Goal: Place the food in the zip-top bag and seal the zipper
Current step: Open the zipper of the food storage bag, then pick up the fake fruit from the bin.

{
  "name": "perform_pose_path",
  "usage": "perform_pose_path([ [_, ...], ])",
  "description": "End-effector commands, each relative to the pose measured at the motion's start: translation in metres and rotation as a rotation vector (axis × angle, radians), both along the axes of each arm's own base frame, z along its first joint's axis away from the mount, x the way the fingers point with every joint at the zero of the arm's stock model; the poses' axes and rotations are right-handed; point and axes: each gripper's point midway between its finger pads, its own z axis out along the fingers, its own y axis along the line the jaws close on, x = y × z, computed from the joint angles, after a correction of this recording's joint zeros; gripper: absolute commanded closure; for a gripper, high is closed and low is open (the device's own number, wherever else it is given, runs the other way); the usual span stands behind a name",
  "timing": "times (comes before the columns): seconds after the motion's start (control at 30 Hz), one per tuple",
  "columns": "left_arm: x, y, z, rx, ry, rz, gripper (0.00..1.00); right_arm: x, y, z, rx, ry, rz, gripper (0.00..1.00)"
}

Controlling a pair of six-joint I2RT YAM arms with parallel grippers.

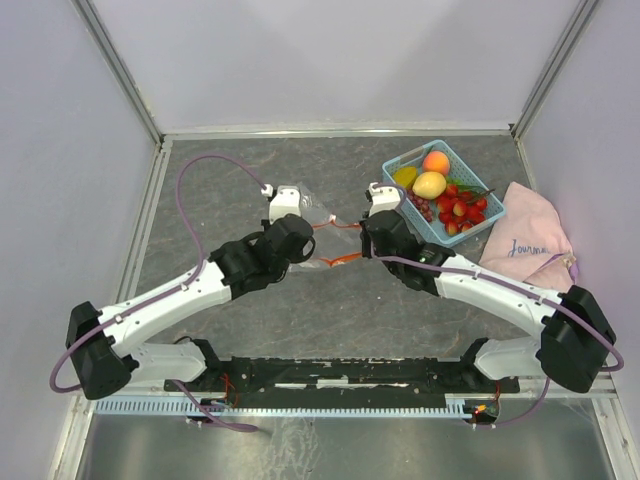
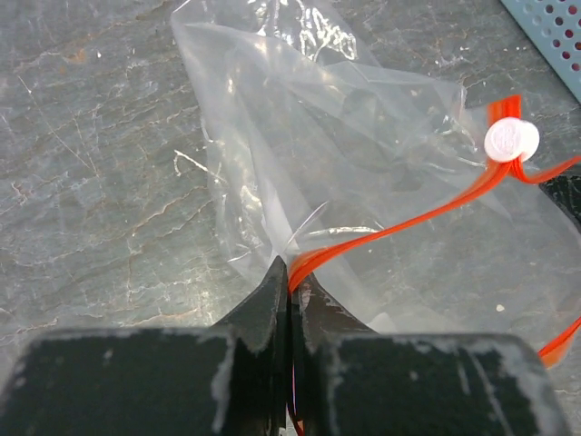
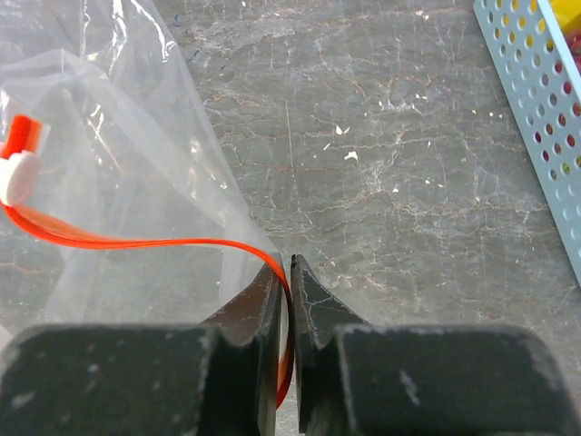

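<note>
Left wrist view has the left end effector [image 2: 289,272] closed down to a hairline gap, its tips pinching the zipper [image 2: 381,232] where the strip meets the edge of the bag [image 2: 345,136]. The clear film hangs in the air ahead of the tips, and the white slider [image 2: 511,141] sits ahead and to the right. The right end effector [image 3: 289,268] is closed just as tightly on the same strip, which curves away ahead and to its left toward the slider. The food [image 1: 432,185] is all in the basket [image 3: 536,118], ahead and to the right of the right end effector, and nothing is in the bag. The main risk, as I judge it, is that both end effectors are committed to the mouth. Fetching a fruit means one of them must let go, and the limp film would likely sag and close the opening. I cannot tell whether each pinch holds one lip or both. If both lips are caught together, drawing the end effectors apart would stretch the mouth flat rather than open it. The strip is thin and slick, so it could slide out of either pinch under tension. The bag is light and empty, so any sideways tug would probably shift it in the air rather than open it.
</note>
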Motion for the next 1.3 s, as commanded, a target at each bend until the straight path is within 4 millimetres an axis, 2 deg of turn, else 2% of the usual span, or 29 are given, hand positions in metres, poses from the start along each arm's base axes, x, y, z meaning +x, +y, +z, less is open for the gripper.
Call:
perform_pose_path([
  [0.0, 0.006, 0.006, 0.037, 0.015, -0.074, 0.003, 0.97, 0.008, 0.013, 0.027, 0.019, -0.044, 0.057, 0.81],
  [0.17, 0.012, -0.003, 0.047, 0.085, -0.076, -0.061, 0.97, 0.004, 0.039, 0.046, 0.086, -0.056, 0.177, 0.63],
  [0.2, 0.015, -0.003, 0.048, 0.117, -0.075, -0.064, 0.97, 0.003, 0.042, 0.049, 0.097, -0.056, 0.192, 0.56],
  [0.27, 0.018, -0.001, 0.05, 0.174, -0.075, -0.067, 0.97, 0.002, 0.047, 0.054, 0.112, -0.06, 0.212, 0.46],
  [0.47, 0.033, 0.005, 0.052, 0.29, -0.074, -0.052, 0.97, -0.003, 0.054, 0.074, 0.157, -0.085, 0.265, 0.26],
  [0.57, 0.041, 0.006, 0.045, 0.314, -0.06, -0.043, 0.97, -0.005, 0.049, 0.087, 0.167, -0.113, 0.266, 0.2],
  [0.8, 0.048, 0.004, 0.025, 0.293, -0.006, -0.066, 0.97, -0.005, 0.038, 0.092, 0.192, -0.093, 0.273, 0.09],
  [0.93, 0.048, 0.006, 0.017, 0.285, 0.004, -0.069, 0.97, 0.008, 0.015, 0.092, 0.152, -0.089, 0.225, 0.06],
  [1.03, 0.047, 0.005, 0.01, 0.253, 0.033, -0.085, 0.97, 0.028, -0.017, 0.085, 0.1, -0.055, 0.135, 0.04],
  [1.27, 0.046, 0.013, 0.009, 0.238, 0.043, -0.062, 0.97, 0.082, -0.095, 0.065, 0.014, -0.011, -0.152, 0.01],
])
